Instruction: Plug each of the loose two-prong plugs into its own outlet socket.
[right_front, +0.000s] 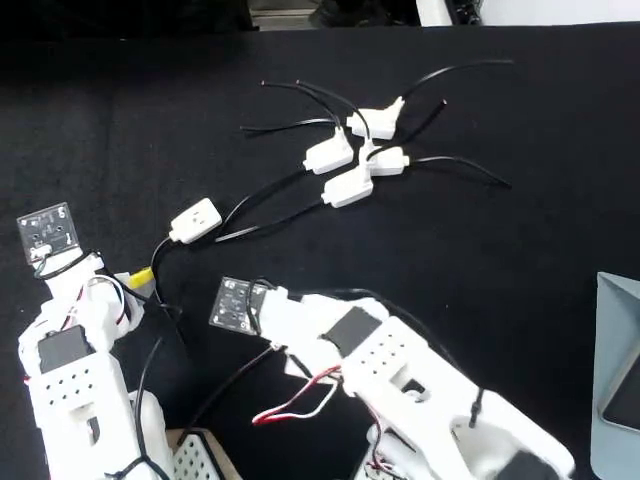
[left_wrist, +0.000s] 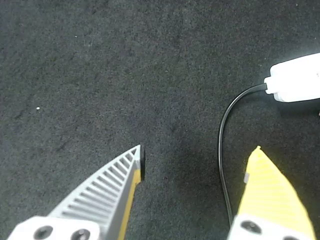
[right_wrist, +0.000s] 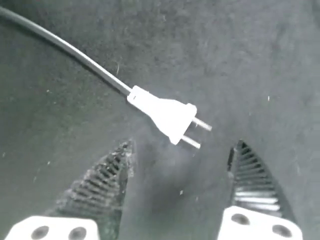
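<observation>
Right wrist view: wide-open right pincer (right_wrist: 183, 145) over loose plug (right_wrist: 167, 115) lying flat on counter (right_wrist: 280, 60). Could clamp prongs or cable and twist it. Also open: left pincer (left_wrist: 198, 148), beside unheld socket (left_wrist: 297, 77); may slide on insertion.

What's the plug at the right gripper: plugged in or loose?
Loose. The white plug lies on the black table, both prongs bare, just beyond the open right gripper.
</observation>
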